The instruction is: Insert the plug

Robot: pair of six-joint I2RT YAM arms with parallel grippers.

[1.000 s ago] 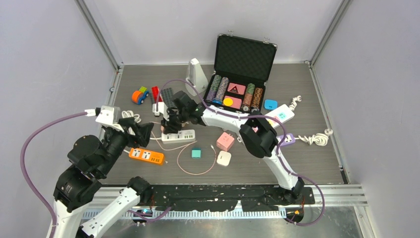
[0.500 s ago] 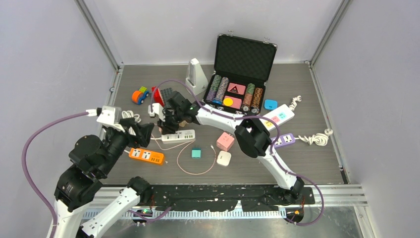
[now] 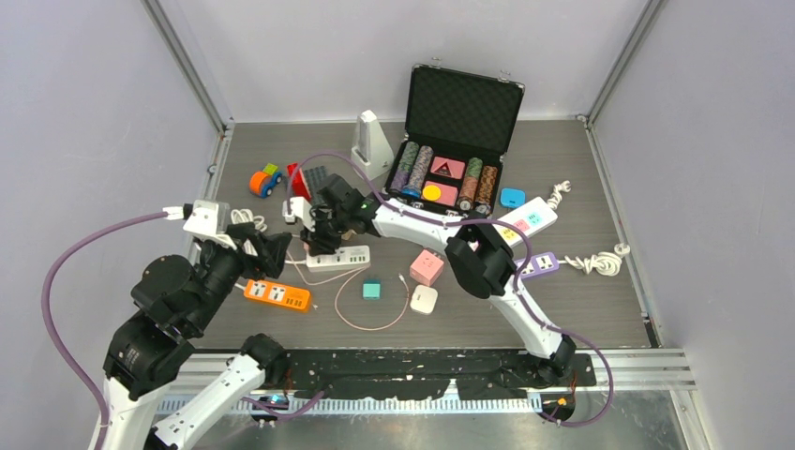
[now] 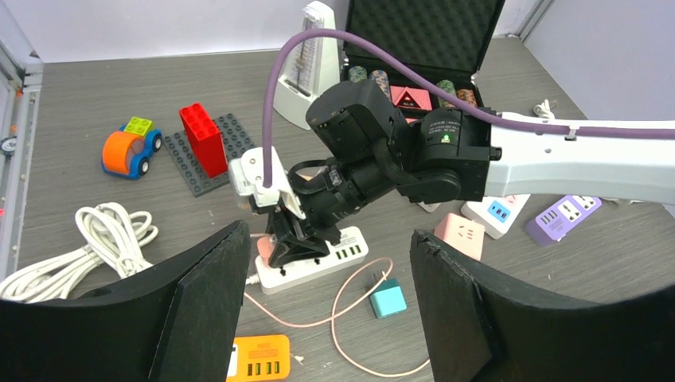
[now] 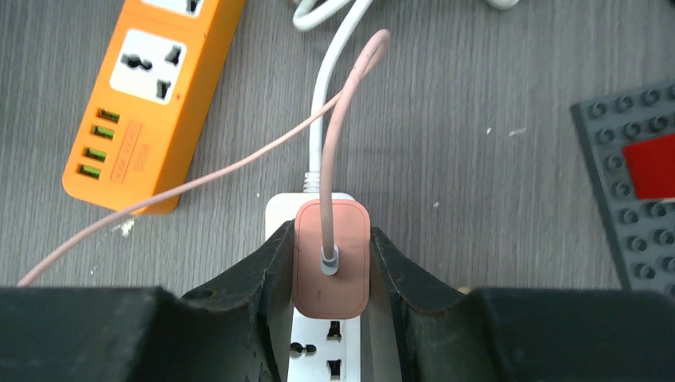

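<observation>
**Lowering the pink charger plug (image 5: 330,259) to the cord end of the white power strip (image 3: 342,256)**

Top external: over the last second the right gripper (image 3: 319,234) has come down slightly over the strip, at the end where its white cord (image 3: 298,255) leaves. In the last half of that second it has barely moved. That reads as lining up rather than pressing home. The left gripper (image 3: 267,248) has stayed where it was, near the orange power strip (image 3: 277,295).

Left wrist: the left gripper's fingers (image 4: 207,302) stand wide apart with nothing between them. Beyond them the right gripper points down onto the strip's left end. The plug itself is partly hidden behind that gripper.

Right wrist: the right gripper is clamped on the plug's two sides, and the pink cable (image 5: 338,135) runs out of the plug's back. The plug sits squarely over the strip's end socket, with the next socket bare beside it. Whether the prongs have entered cannot be told. I judge that a straight push down is what remains.
</observation>
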